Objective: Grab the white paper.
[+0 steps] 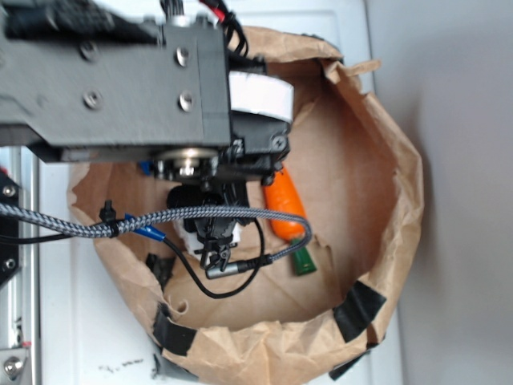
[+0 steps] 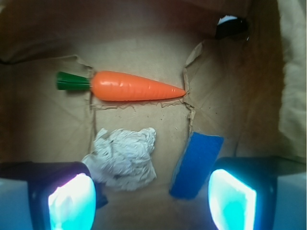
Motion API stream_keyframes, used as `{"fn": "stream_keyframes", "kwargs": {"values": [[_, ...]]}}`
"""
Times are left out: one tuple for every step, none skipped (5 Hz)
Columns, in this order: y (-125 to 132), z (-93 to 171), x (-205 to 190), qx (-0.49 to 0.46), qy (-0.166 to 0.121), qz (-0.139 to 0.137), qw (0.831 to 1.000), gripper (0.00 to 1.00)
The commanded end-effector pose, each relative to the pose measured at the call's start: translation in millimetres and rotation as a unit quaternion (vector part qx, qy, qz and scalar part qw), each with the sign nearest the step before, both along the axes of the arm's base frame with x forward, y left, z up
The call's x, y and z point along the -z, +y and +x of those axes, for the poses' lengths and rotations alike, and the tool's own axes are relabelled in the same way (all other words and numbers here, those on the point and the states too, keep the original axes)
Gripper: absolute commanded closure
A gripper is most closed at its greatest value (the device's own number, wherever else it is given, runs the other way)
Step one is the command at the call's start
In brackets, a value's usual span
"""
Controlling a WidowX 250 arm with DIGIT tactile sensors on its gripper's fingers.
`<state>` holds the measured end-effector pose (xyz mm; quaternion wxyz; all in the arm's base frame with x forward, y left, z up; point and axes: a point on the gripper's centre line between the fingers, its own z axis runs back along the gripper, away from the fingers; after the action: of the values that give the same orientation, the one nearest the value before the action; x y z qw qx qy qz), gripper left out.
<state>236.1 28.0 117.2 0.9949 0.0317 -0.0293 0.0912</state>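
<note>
The white paper (image 2: 123,159), a crumpled off-white wad, lies on the floor of the brown paper bag (image 2: 144,120), just ahead of my left finger. My gripper (image 2: 152,201) is open, its two glowing cyan pads wide apart at the bottom of the wrist view, with the near ends of the wad and of a blue rectangle between them. The wad sits left of the gap's middle. In the exterior view my arm covers the bag's left part; the gripper (image 1: 210,241) hangs inside the bag (image 1: 385,184), and only a white sliver of the paper (image 1: 186,241) peeks out beside it.
An orange toy carrot (image 2: 134,87) with a green stem lies beyond the wad, showing in the exterior view as the carrot (image 1: 285,210). A flat blue rectangle (image 2: 196,165) rests close to my right finger. The bag's walls rise all round, patched with black tape (image 1: 358,311).
</note>
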Motion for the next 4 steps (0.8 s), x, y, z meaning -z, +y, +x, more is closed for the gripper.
{"fn": "stream_keyframes", "kwargs": {"values": [[-5,-4,25,0.018,-0.031,-0.007,0.999,0.00],[-9,-9,34,0.026,-0.023,-0.034,0.999,0.00],[-12,-14,45,0.026,-0.022,-0.039,0.999,0.00],[-17,-21,65,0.025,-0.030,-0.020,0.999,0.00]]}}
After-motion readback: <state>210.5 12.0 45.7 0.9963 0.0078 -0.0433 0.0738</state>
